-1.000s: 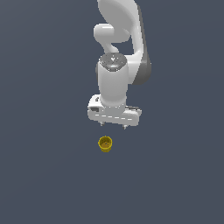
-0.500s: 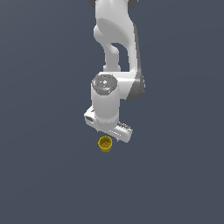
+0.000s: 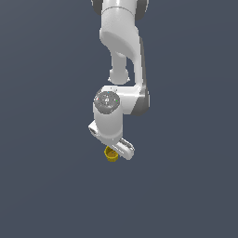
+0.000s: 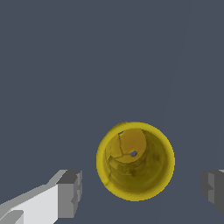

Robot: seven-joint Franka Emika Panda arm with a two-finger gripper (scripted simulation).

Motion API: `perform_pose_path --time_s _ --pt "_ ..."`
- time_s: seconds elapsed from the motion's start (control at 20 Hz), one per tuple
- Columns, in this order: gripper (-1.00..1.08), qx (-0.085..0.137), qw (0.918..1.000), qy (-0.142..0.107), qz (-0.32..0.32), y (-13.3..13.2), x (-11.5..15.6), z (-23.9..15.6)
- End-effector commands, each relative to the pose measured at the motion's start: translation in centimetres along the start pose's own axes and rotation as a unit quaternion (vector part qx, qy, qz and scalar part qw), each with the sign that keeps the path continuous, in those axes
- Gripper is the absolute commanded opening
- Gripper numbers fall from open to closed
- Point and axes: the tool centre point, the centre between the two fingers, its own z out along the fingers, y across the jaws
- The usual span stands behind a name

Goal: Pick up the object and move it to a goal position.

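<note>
The pincer is apart, with its two fingers standing on both sides of the yellow cup. The cup sits upright on the grey surface, directly under the pincer, touching neither finger.

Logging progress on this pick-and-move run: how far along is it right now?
Done: the gripper is positioned over the yellow cup, with one finger on each side of it in the wrist view. In hand: nothing yet; the fingers stand apart from the cup's rim, and the cup sits upright on the grey floor. Left: close on the cup, lift it, carry it to the goal, which no view shows.
</note>
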Motion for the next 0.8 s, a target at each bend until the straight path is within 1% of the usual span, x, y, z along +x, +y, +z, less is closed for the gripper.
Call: perform_pose_path --time_s 0.0,0.4,0.75 --pt "1.00 -0.001 0.9999 0.000 0.010 0.0 0.2 0.3" --pt "1.00 -0.001 0.9999 0.000 0.012 0.1 0.2 1.1" --pt "1.00 -0.001 0.9999 0.000 0.013 0.2 0.1 4.6"
